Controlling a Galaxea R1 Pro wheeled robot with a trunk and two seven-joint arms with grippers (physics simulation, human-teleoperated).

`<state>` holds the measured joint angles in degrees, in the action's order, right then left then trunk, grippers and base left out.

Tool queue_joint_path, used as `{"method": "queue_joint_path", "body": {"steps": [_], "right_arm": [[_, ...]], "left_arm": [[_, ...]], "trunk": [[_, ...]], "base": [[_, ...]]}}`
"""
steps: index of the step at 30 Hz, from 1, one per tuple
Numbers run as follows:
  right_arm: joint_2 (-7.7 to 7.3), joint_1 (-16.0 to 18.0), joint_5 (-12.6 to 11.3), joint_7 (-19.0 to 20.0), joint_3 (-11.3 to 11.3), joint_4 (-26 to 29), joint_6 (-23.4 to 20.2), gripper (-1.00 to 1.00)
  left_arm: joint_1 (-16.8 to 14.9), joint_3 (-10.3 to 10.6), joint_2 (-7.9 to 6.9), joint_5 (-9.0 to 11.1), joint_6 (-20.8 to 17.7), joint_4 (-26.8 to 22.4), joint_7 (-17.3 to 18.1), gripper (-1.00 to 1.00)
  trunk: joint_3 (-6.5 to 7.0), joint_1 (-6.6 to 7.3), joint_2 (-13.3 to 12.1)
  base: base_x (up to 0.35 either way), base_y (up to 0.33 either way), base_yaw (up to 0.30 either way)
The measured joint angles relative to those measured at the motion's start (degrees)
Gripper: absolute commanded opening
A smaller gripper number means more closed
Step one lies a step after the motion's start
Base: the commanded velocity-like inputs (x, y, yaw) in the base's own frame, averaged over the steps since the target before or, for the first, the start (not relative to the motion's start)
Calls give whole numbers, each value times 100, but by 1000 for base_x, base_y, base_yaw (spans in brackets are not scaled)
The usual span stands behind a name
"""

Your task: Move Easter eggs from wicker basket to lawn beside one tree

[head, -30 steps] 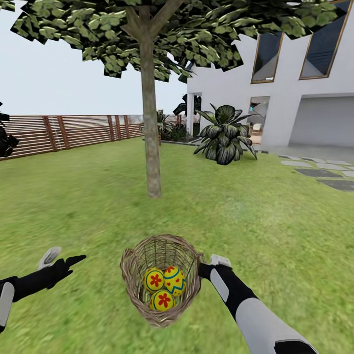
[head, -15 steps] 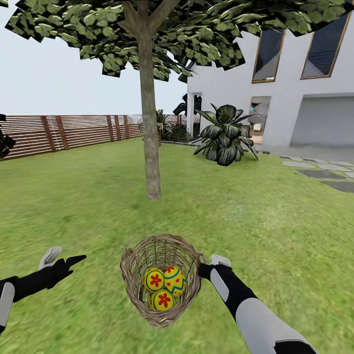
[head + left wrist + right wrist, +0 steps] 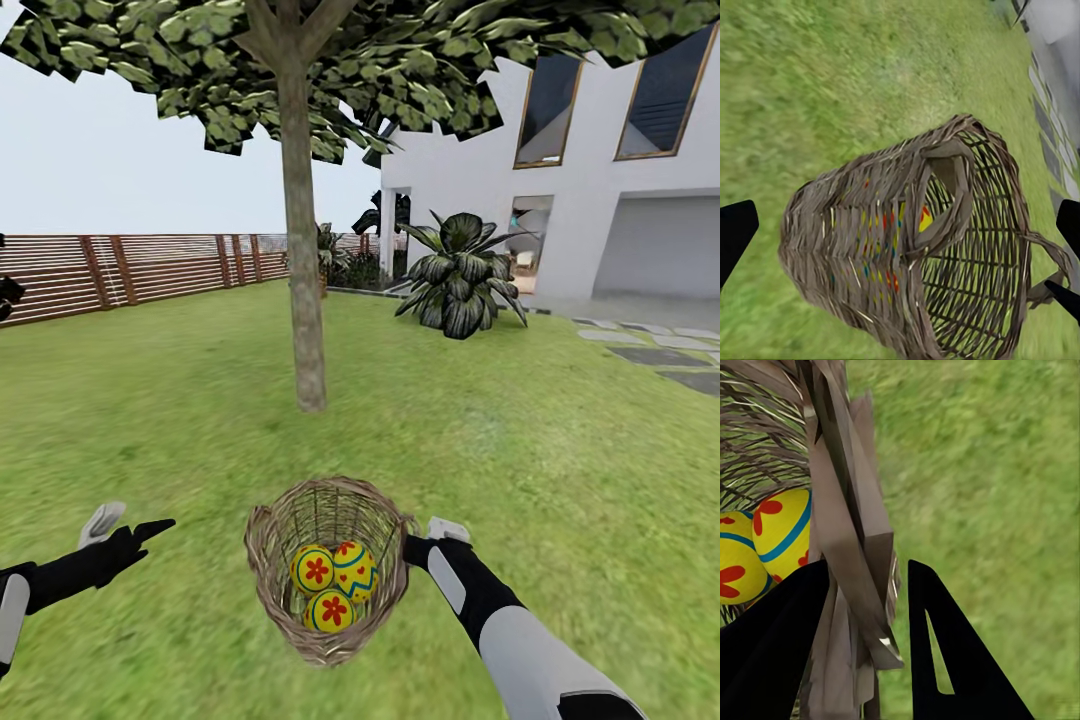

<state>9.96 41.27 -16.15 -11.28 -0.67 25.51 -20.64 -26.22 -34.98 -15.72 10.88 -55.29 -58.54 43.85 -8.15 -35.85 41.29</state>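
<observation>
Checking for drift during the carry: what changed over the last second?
The view advanced slightly toward the tree, whose trunk base sits a bit lower in the head picture; that is camera motion. The right gripper stays clamped on the wicker basket rim, three Easter eggs still inside, left gripper still open beside it.

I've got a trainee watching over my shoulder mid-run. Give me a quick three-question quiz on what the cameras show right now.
1. True or false: the right gripper has its jaws around the rim of the wicker basket.
2. How many Easter eggs lie in the basket?
3. What stands on the lawn straight beyond the basket? A) tree B) fence C) broad-leaved shrub

Key:
1. True; the left gripper is held apart, open.
2. Three.
3. A.
</observation>
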Motion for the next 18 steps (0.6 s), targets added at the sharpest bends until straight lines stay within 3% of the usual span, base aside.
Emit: {"method": "queue_joint_path", "body": {"steps": [9, 18], "right_arm": [[-1, -1, 1, 1, 0, 2, 1, -100], [-1, -1, -10, -1, 2, 0, 105, -100]], "left_arm": [[-1, 0, 6, -1, 0, 0, 3, 100], [-1, 0, 8, -3, 0, 0, 5, 100]], "trunk": [[6, 0, 0], [35, 0, 0]], "base": [[243, 48, -40], [269, 147, -150]]}}
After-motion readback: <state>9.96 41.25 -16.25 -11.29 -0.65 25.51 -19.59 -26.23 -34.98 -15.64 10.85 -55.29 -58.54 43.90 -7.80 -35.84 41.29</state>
